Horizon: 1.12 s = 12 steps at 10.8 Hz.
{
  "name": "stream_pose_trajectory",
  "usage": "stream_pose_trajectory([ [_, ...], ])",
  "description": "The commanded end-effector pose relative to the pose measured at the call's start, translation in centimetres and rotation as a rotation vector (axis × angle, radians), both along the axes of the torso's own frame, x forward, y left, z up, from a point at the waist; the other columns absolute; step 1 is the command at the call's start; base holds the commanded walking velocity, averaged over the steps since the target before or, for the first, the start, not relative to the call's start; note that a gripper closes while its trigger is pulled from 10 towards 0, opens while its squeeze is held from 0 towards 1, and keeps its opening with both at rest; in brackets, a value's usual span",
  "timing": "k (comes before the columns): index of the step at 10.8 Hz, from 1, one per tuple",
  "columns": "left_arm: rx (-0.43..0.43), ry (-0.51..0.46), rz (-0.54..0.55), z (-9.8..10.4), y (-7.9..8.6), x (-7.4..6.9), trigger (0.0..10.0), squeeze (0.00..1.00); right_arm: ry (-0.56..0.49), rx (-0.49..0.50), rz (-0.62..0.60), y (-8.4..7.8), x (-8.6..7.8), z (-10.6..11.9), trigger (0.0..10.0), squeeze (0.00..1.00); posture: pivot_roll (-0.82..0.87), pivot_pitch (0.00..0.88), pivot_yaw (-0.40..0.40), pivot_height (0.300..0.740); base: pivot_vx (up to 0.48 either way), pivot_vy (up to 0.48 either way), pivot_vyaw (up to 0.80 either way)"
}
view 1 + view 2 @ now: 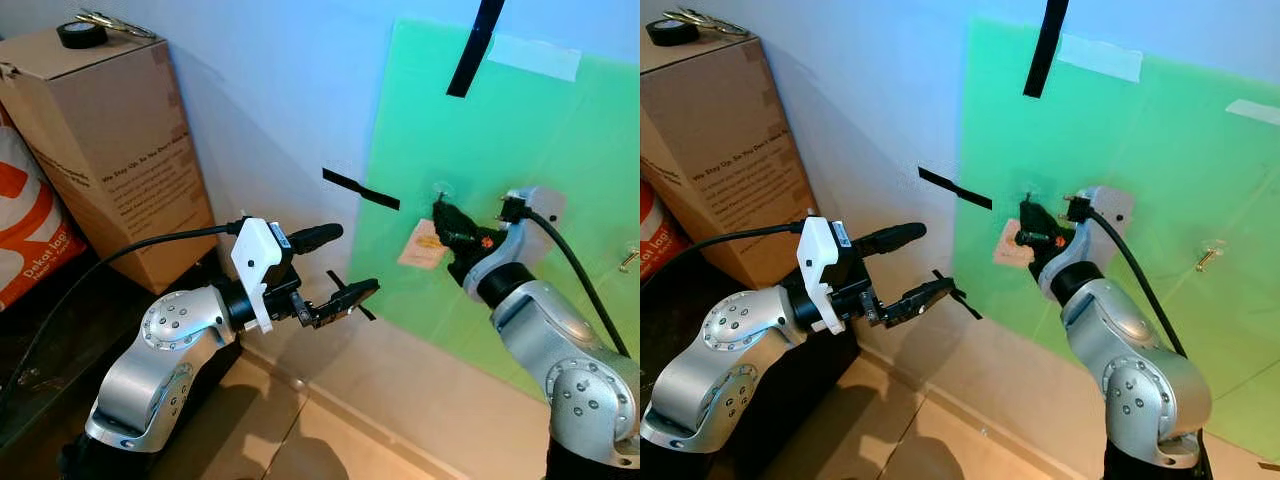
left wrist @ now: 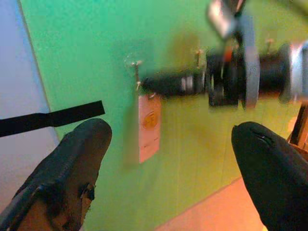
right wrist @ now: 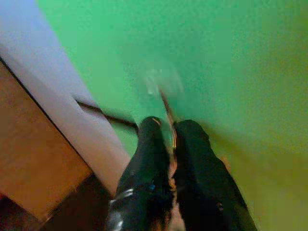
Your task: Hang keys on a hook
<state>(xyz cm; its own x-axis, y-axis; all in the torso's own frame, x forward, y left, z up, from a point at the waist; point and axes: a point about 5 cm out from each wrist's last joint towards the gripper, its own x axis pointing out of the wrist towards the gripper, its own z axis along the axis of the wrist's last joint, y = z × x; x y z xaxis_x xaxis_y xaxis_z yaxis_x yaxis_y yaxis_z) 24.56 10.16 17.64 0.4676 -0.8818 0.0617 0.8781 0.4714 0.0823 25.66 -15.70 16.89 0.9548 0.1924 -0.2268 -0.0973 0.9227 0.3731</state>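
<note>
Keys w/ a pale tag point(image 1: 424, 245) sit up against the green board point(image 1: 560, 150) on the wall, right at a small clear hook point(image 1: 440, 190); in the left wrist view the tag point(image 2: 148, 126) hangs down from just under the hook point(image 2: 135, 65), flat on the board. Right pincer point(image 1: 447, 228) is at that spot, fingers point(image 3: 144, 159) nearly together and pinched on the key ring, thin metal showing in the slit between them, tips pointing up at the hook point(image 3: 161, 82). Whether the ring is already over the hook: can't tell, blurred. Left pincer point(image 1: 352, 296) is held out in mid-air, lower and well to the left of the tag, touching nothing, fingers point(image 2: 79, 154) spread wide. A second, brass-coloured hook point(image 1: 1207, 258) sits further right on the board. Black tape strips point(image 1: 360, 188) cross the board's left edge and top. Far left: a cardboard box point(image 1: 100, 150) against the wall w/ a roll of black tape point(image 1: 81, 34) on top, orange-white bag point(image 1: 25, 225) beside it.
</note>
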Motion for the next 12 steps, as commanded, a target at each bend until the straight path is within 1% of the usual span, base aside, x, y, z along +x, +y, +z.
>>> stream_pose_trajectory([
  [1, -0.005, -0.017, -0.003, 0.4, 0.0, 0.0, 10.0, 0.34, 0.135, -0.025, -0.039, -0.7, -0.3, -2.3, 10.0, 1.0, -0.12, 0.03, 0.03, 0.74, 0.0, 0.0, 0.0],
  [6, -0.003, -0.014, -0.005, 0.4, 0.1, 0.0, 10.0, 0.34, 0.108, -0.03, -0.042, -1.1, -0.6, -1.5, 10.0, 1.0, -0.12, 0.032, 0.032, 0.74, 0.0, 0.0, 0.0],
  [7, -0.001, -0.012, -0.002, 0.3, 0.1, 0.0, 10.0, 0.34, 0.108, -0.058, -0.029, -1.3, -0.8, -1.6, 10.0, 1.0, -0.11, 0.031, 0.031, 0.74, 0.0, 0.0, 0.0],
  [8, 0.001, -0.007, 0.002, 0.2, 0.2, -0.1, 10.0, 0.34, 0.109, -0.126, 0.006, -1.5, -1.2, -1.8, 10.0, 1.0, -0.11, 0.03, 0.032, 0.74, 0.0, 0.0, 0.0],
  [9, 0.012, 0.01, 0.007, -0.3, 0.4, -0.3, 10.0, 0.34, 0.105, -0.246, 0.105, -1.8, -2.0, -2.1, 10.0, 1.0, -0.11, 0.027, 0.034, 0.74, 0.0, 0.0, 0.0],
  [10, 0.018, 0.016, 0.011, -0.5, 0.6, -0.5, 10.0, 0.34, 0.08, -0.312, 0.163, -2.2, -2.5, -2.0, 10.0, 1.0, -0.11, 0.02, 0.042, 0.74, 0.0, 0.0, 0.0],
  [11, 0.03, 0.014, 0.041, -0.7, 0.9, -0.6, 10.0, 0.34, 0.026, -0.293, 0.242, -2.5, -3.1, -1.3, 10.0, 1.0, -0.11, 0.016, 0.046, 0.74, 0.0, 0.0, 0.0],
  [12, 0.061, 0.004, 0.145, -1.1, 1.1, -0.2, 10.0, 0.32, -0.027, -0.305, 0.249, -2.4, -3.3, -1.1, 10.0, 1.0, -0.11, 0.008, 0.051, 0.74, 0.0, 0.0, 0.0],
])
